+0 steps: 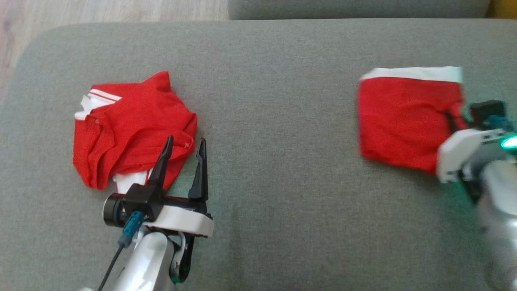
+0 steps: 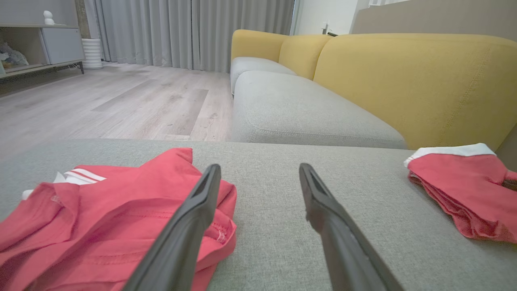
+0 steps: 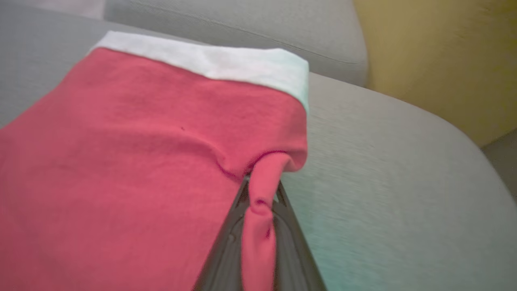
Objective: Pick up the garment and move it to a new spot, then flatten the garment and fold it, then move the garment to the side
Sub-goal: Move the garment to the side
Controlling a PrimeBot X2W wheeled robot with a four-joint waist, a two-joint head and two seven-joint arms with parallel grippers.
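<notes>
Folded garment [image 1: 404, 117], red with a white band [image 1: 416, 73] along its upper edge, lies flat on the grey cushion [image 1: 282, 161] at the right of the head view. The right gripper [image 1: 453, 119] enters from the lower right, clenched on the cloth at the garment's right edge. In the right wrist view the same garment [image 3: 121, 161] occupies the left and centre, white band [image 3: 210, 60] at top. A bunched red fold is pinched between the dark fingers of the right gripper [image 3: 261, 190], which rise from the bottom edge. The cushion [image 3: 383, 182] lies to the right. A second, crumpled garment [image 1: 129, 125], red with white stripes, sits at centre left of the head view, well apart from the folded one. The left gripper [image 1: 185, 141] stands at its lower right, fingers spread and holding nothing. One finger overlaps the garment's hem; contact cannot be judged. In the left wrist view the left gripper [image 2: 259, 167] shows both fingers parted over the cushion [image 2: 282, 226]. There the crumpled garment [image 2: 101, 214] is at lower left and the folded garment [image 2: 456, 190] at right. A yellow backrest [image 2: 404, 81] and wood floor [image 2: 121, 101] lie beyond.
</notes>
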